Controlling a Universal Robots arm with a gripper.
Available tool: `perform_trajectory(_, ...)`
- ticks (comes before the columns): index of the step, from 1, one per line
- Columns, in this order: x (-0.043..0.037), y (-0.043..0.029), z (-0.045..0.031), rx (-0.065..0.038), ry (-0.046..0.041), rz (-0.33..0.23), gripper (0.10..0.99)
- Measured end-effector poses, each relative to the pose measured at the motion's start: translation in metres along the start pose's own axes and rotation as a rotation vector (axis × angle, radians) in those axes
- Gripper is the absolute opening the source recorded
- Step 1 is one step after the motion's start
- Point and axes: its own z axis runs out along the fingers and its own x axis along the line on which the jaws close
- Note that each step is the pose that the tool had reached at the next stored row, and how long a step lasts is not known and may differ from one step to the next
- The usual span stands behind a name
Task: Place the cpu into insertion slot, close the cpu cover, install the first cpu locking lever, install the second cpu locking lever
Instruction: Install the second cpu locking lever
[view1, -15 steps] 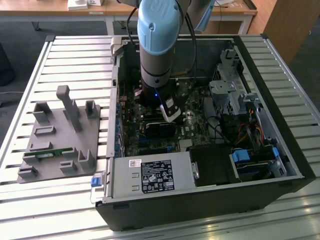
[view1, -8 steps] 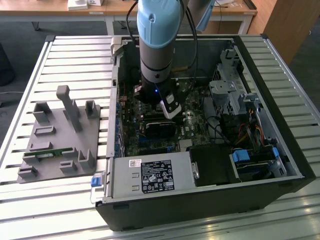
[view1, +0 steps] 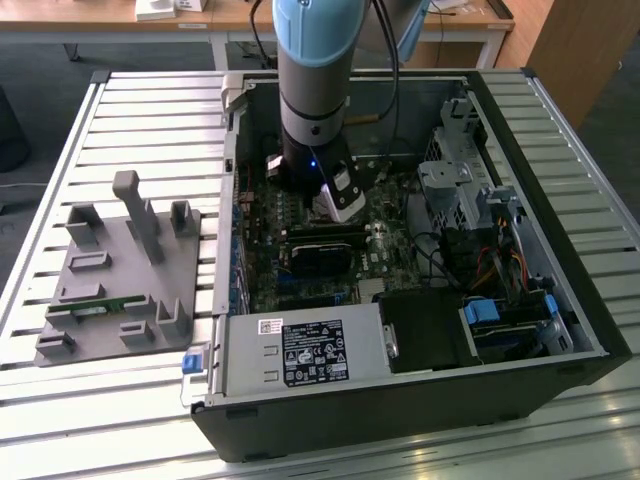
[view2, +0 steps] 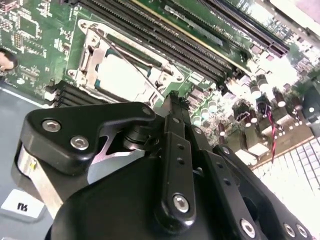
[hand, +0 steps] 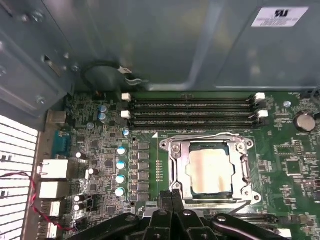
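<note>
The cpu (hand: 211, 171) is seated in the insertion slot (hand: 174, 172) under the lowered cpu cover (hand: 244, 167). The gripper (hand: 172, 197) fingers (view2: 175, 117) appear pressed together beside it; a lever may be missed if misaligned.

Exterior view: even, bright room light on the pale slatted surface (view1: 120, 120), soft short shadows, the interior of the open computer case (view1: 560, 150) markedly darker, overall definition moderate. Second wrist view: strong overexposure washing out one corner of the motherboard (view2: 210, 60) and glare whitening the cpu (view2: 122, 75); the black hand (view2: 172, 100) close to the lens is soft and dim. First wrist view: flatter, cooler light, a warm pale sheen on the cpu top, grey case wall hazy with dull reflections.
</note>
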Motion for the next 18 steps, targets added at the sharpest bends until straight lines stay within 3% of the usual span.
perform_trajectory(6,-0.0001,0.0037,-0.0114,-0.002,0.0001,0.000,0.106)
perform_trajectory(9,-0.0019,0.0043,-0.0130,-0.002,0.0000,0.000,0.106)
perform_trajectory(18,-0.0306,0.0049,-0.0127,-0.005,0.0068,0.002,0.106)
